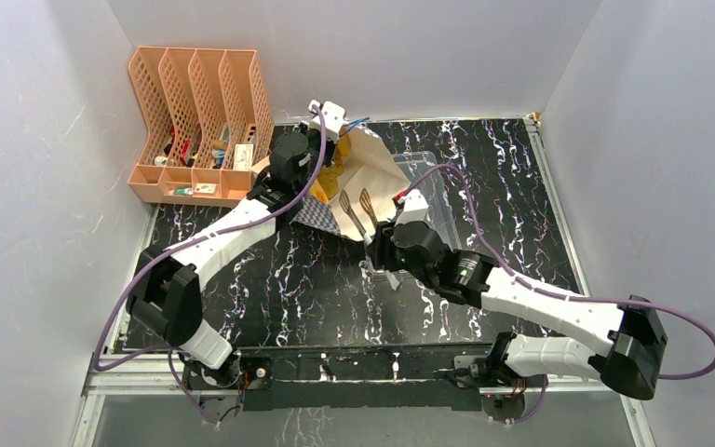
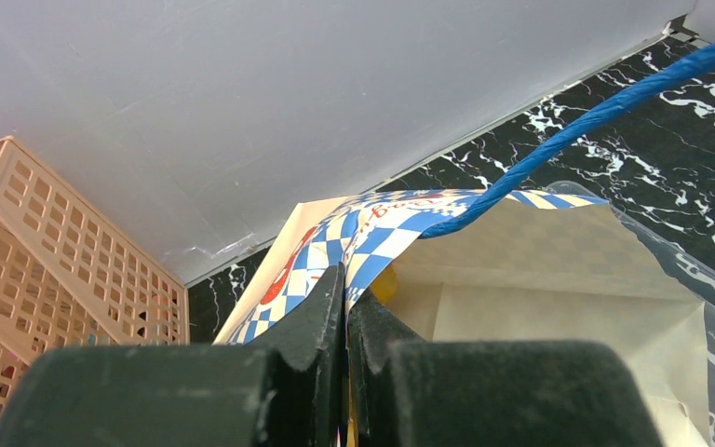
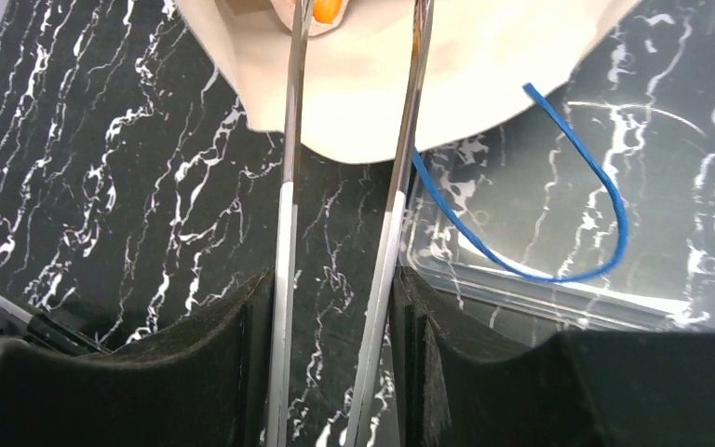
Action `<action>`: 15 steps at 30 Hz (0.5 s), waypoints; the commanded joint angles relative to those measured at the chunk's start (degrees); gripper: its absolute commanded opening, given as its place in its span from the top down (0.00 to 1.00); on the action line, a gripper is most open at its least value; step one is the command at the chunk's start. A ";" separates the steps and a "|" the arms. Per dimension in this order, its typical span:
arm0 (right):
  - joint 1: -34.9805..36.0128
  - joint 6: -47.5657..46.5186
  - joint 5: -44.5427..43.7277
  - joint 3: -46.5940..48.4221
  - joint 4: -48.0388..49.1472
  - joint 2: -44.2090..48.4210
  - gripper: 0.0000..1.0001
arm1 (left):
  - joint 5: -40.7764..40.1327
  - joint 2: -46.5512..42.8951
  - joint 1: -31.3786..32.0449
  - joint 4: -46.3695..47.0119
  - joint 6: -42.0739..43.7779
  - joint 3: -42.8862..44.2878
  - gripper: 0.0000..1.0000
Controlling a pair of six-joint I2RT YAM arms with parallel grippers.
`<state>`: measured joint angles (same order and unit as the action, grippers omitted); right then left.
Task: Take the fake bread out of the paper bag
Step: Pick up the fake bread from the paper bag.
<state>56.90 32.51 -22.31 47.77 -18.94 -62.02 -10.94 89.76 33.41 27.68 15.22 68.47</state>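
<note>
fake bread: orange piece (image 3: pixel 328 9) sat inside the paper bag (image 3: pixel 484 65), seen between the tong arms
paper bag: back of table, mouth open, edge overlapping clear tray (image 3: pixel 521 289)
left gripper (image 2: pixel 346 307): clamped tight on bag's checkered rim
right gripper (image 3: pixel 335 307): squeezed metal tongs (image 3: pixel 289 186), tips into bag
organizer (image 1: pixel 195 121): peach mesh, left of bag

This is a robot test cell in a lab; plain pale walls (image 1: pixel 37 140) box in a black marble-patterned table (image 1: pixel 270 289) on three sides; a metal frame (image 1: pixel 563 228) edges the tabletop; a left arm (image 1: pixel 233 228) and a right arm (image 1: pixel 540 298) are bolted at its near edge, with purple cables (image 1: pixel 689 345) looping loose; a peach file organizer (image 1: pixel 195 121) and a paper bag (image 1: pixel 368 168) sit there like staged props.
</note>
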 commanded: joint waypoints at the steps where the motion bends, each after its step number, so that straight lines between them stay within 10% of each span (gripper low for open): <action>1: -1.16 1.92 0.97 0.77 12.98 -2.64 0.71 | 2.06 -5.34 0.37 -0.82 -0.79 -0.75 1.00; 15: -13.42 12.43 18.60 -0.39 29.79 -13.52 0.74 | 4.33 -8.10 0.35 -5.43 -2.46 -1.91 1.00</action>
<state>45.12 40.71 -10.00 47.03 0.19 -73.78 -8.40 85.17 33.41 22.28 14.31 66.67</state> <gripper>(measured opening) 0.412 0.018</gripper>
